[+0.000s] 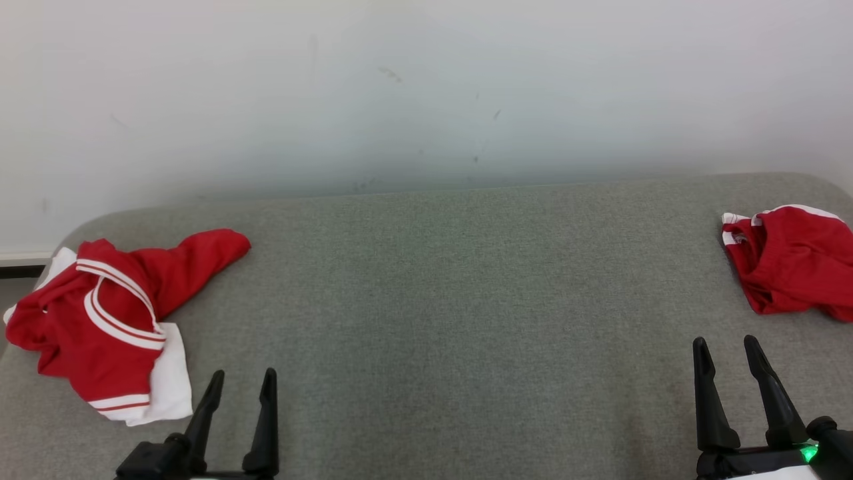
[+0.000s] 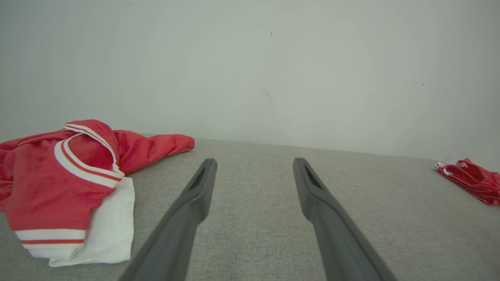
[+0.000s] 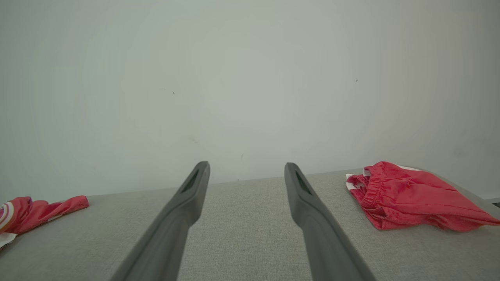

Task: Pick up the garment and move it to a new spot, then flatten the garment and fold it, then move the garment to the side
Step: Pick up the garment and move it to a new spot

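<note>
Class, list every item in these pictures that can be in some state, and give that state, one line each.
red and white top: crumpled, unfolded, lying at the left of the grey surface, untouched.
red shorts: bunched up, lying at the right, untouched.
left gripper: open, fingers empty.
right gripper: open, fingers empty.

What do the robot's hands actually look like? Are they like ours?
Not like ours. The left tool and right tool each have two long, matt black fingers tapering to rounded tips, with a narrow slot near each tip. A small green light glows at the right one's base.
</note>
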### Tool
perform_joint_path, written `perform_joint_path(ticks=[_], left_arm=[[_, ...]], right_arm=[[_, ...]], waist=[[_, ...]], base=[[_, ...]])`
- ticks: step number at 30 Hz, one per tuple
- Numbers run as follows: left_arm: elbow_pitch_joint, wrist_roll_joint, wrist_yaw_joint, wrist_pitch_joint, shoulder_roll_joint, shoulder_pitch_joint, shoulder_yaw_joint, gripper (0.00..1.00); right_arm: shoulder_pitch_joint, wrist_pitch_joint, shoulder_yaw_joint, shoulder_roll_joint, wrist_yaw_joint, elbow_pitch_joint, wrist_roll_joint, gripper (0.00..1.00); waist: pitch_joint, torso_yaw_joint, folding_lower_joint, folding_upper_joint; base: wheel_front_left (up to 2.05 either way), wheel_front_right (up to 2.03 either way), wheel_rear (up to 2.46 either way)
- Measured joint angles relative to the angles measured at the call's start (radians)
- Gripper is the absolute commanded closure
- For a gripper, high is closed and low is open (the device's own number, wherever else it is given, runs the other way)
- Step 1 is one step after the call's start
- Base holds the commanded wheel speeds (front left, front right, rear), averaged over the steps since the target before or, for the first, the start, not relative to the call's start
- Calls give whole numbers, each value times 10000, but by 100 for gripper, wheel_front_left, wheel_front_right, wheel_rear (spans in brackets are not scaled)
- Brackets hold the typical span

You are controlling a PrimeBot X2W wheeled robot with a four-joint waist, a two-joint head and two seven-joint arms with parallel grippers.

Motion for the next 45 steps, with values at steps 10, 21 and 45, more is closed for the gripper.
perform_joint_path(ticks=[10,21,45], left_arm=[[94,-81,8,0,-6,-84,-107,0],[529,-19,96,0,-10,-368,-165,0],[1189,111,21,0,6,-712,623,0]], right_arm=[[-42,-2,222,109,0,211,-15,0],[-45,-21,508,134,-2,633,-61,0],[-392,-21,1434,228,0,886,15,0]], waist=[[-62,29,0,1],[-193,1540,0,0],[-252,4202,0,0]], base=[[0,0,0],[0,0,0],[0,0,0]])
